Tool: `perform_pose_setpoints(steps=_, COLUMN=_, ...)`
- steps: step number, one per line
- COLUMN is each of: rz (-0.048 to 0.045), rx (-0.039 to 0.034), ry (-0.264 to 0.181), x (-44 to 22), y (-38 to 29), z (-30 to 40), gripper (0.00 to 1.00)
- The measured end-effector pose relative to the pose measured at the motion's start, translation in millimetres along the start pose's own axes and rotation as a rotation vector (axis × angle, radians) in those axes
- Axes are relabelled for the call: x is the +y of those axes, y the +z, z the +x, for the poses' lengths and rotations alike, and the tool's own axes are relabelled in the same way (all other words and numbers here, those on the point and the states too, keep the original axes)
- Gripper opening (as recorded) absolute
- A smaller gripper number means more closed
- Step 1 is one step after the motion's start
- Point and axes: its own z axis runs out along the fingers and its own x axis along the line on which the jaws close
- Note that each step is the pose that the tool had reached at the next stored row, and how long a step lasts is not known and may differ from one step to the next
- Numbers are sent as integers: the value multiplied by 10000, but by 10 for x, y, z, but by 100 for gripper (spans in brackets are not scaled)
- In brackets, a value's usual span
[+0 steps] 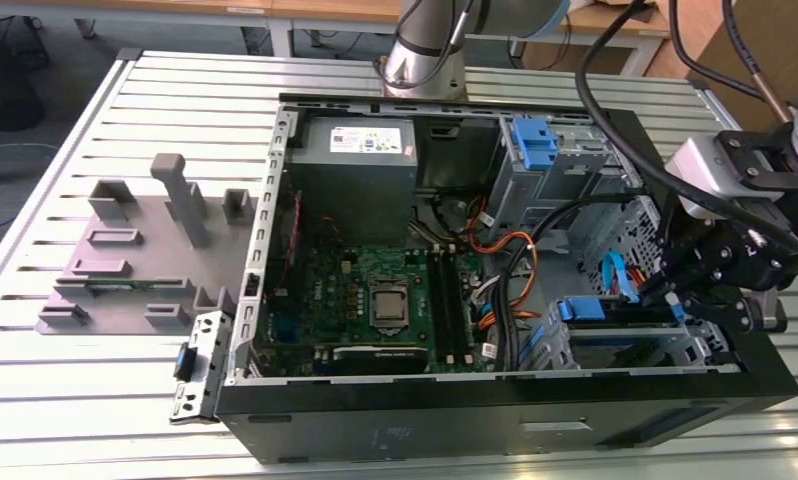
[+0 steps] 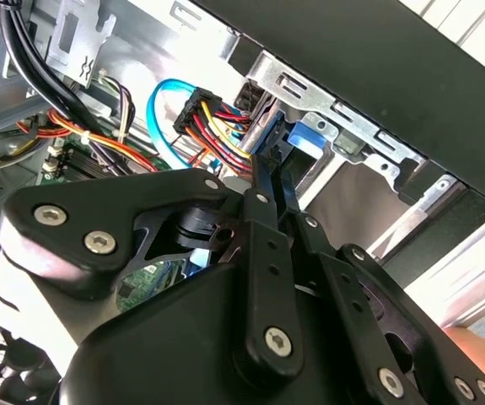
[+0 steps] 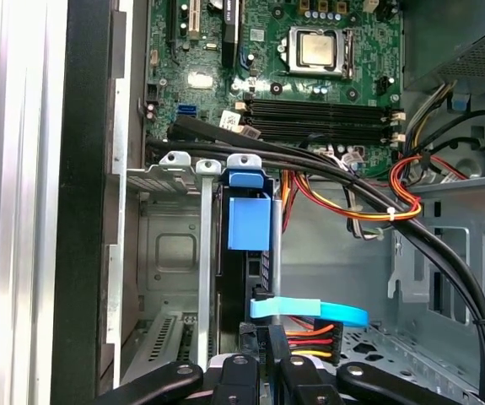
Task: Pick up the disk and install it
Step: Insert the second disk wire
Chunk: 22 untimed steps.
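at the open black computer case's (image 1: 506, 425) drive-cage corner, the black gripper (image 1: 679, 298) angles down, fingers (image 3: 273, 350) nearly closed, seemingly against the silver-grey, blue-framed disk (image 3: 249, 221) standing on edge in its bay.

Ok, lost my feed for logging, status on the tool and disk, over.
Tool down at the drive cage, fingers closed. Disk upright in cage, blue carrier showing. Cable bundle close by the fingers.
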Motion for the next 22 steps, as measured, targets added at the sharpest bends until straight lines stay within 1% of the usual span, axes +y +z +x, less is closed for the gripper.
perform_pose_setpoints(steps=16, rz=0, rx=-1, ry=0, x=-3, y=56, z=5, gripper=16)
perform_pose_setpoints(steps=22, rz=0, rx=-1, ry=0, x=-3, y=58, z=6, gripper=16)
